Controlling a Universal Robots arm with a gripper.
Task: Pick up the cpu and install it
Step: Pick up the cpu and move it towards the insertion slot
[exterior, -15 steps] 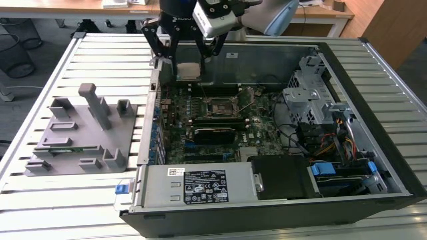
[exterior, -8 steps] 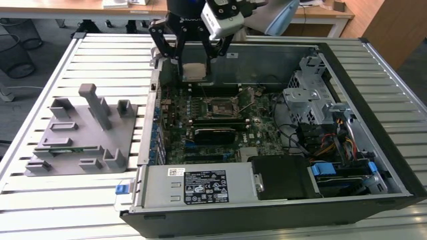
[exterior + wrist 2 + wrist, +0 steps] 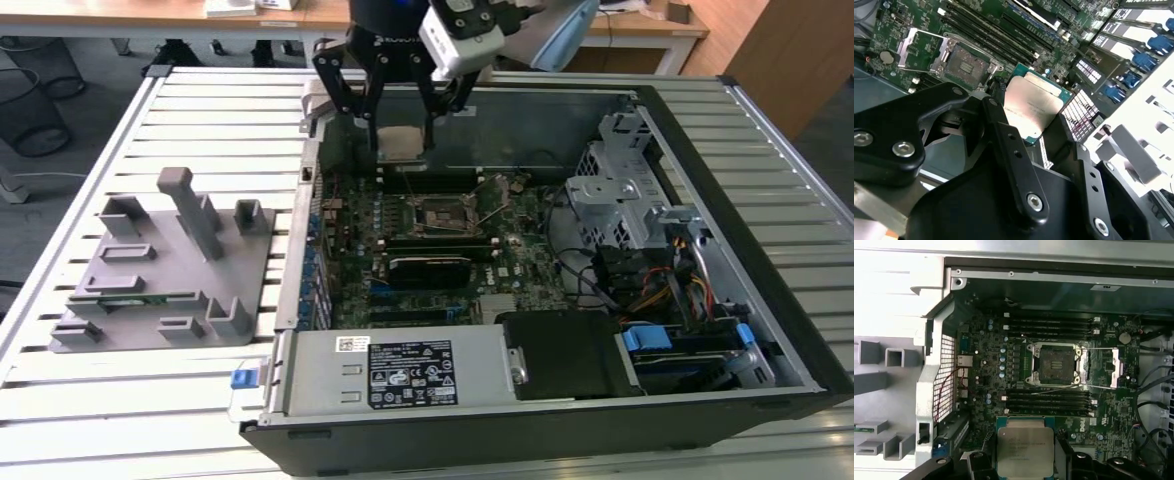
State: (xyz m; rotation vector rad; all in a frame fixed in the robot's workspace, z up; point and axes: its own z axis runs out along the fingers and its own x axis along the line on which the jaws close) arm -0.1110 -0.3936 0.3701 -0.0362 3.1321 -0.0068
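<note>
Slatted white metal table (image 3: 134, 420) carries an open computer case (image 3: 747, 150) lying on its side, with wooden desks (image 3: 267, 15) behind it. On the exterior view's left a grey fixture tray (image 3: 160, 270) sits beside the case, a green memory stick (image 3: 127, 298) lying in one of its slots.

The gripper (image 3: 400, 135) hangs over the far part of the motherboard, its jaws closed narrowly on opposite edges of the cpu (image 3: 400, 145). The chip is clear of the board, silver lid up, with several lines of fine dark print across the lid (image 3: 1025, 445) and a green rim around it (image 3: 1034, 107).

The cpu socket (image 3: 1056, 364) stands open and bare, its metal load plate (image 3: 1114, 367) swung aside and a thin lever wire beside it. Memory slots (image 3: 1049, 325) run along both long sides of the socket, leaving open room straight above it.

A black-and-white printed label (image 3: 407, 372) covers the power supply top near the case's front edge, with a blue tab (image 3: 242, 378) at its corner. A metal drive cage (image 3: 614, 190) rises near the socket on the exterior view's right.
</note>
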